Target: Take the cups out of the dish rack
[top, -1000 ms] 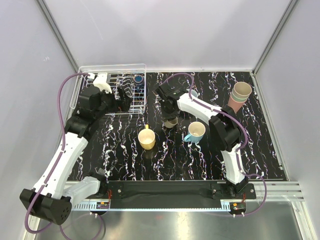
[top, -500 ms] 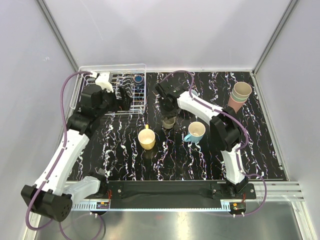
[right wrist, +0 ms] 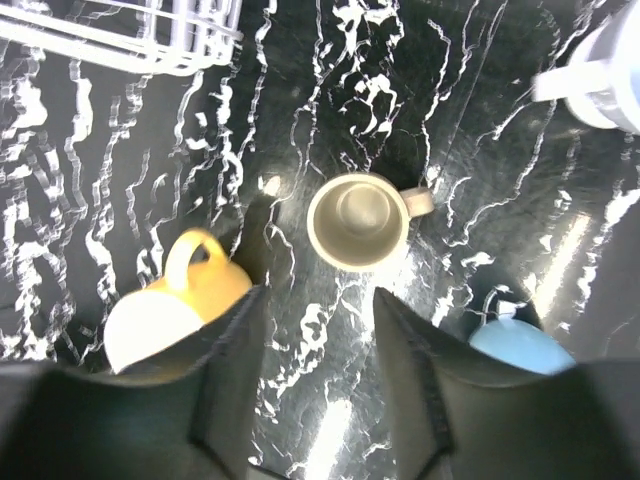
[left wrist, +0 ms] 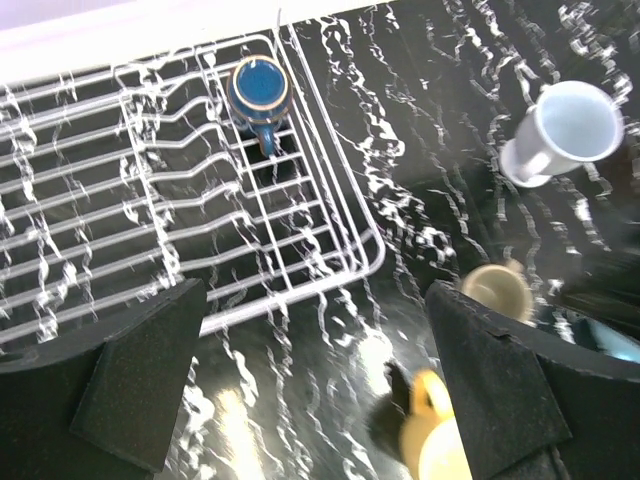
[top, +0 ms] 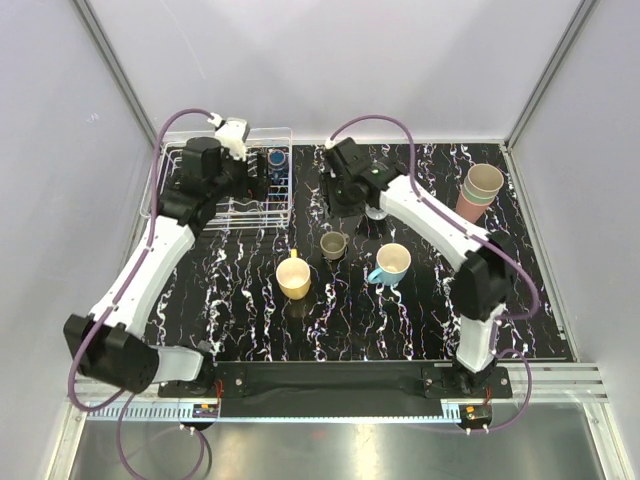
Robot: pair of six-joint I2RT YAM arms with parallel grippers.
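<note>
The white wire dish rack [top: 215, 205] stands at the back left and holds one navy mug [top: 277, 158], also seen in the left wrist view [left wrist: 259, 88]. My left gripper [top: 257, 186] hovers open and empty over the rack's right end [left wrist: 330, 222]. My right gripper [top: 343, 203] is open and empty, raised above and just behind the grey-brown mug [top: 333, 244], which stands upright on the table [right wrist: 357, 221]. The yellow mug [top: 294, 278], the cyan mug [top: 391, 263] and a stack of tumblers [top: 482, 190] are on the table. The pale blue mug [left wrist: 565, 128] stands behind the right arm.
The black marbled table [top: 400, 320] is walled by grey panels at back and sides. The yellow mug [right wrist: 170, 305] and cyan mug [right wrist: 515, 345] flank my right fingers. The rack's corner [right wrist: 150, 35] lies at the upper left of that view.
My right gripper let go of the grey-brown mug on the table and drew up and back from it. My left arm swung toward the back, over the rack.
</note>
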